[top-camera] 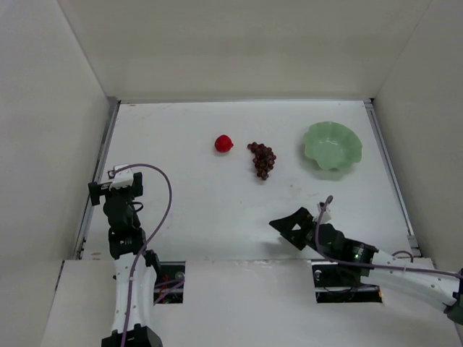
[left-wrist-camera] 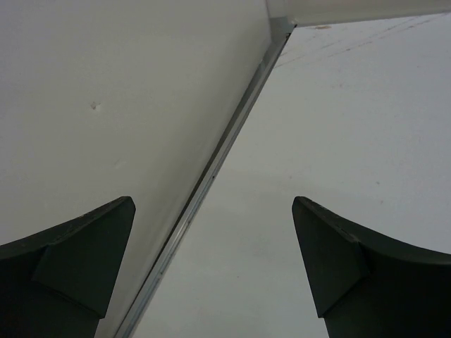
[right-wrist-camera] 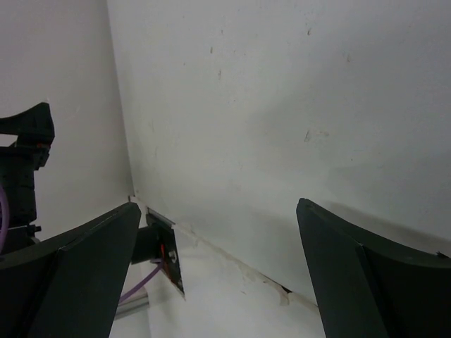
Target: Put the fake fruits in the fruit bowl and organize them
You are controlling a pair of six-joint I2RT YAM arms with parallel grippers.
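Observation:
In the top view a glossy red round fruit (top-camera: 223, 143) lies on the white table at the far middle. A dark purple-red bunch of grapes (top-camera: 262, 159) lies just right of it. The pale mint-green bowl (top-camera: 332, 145) with a scalloped rim stands at the far right and holds nothing. My left gripper (top-camera: 116, 176) is open and empty near the left wall, far from the fruits. My right gripper (top-camera: 286, 230) is open and empty near the front, below the grapes. Neither wrist view shows a fruit or the bowl. Each wrist view shows its own jaws wide apart (left-wrist-camera: 211, 267) (right-wrist-camera: 215, 274).
White walls enclose the table on three sides. A metal strip (left-wrist-camera: 211, 176) runs along the left wall's foot by my left gripper. The right wrist view shows the left arm (right-wrist-camera: 21, 169) and a cutout with a purple cable (right-wrist-camera: 141, 289) in the front ledge.

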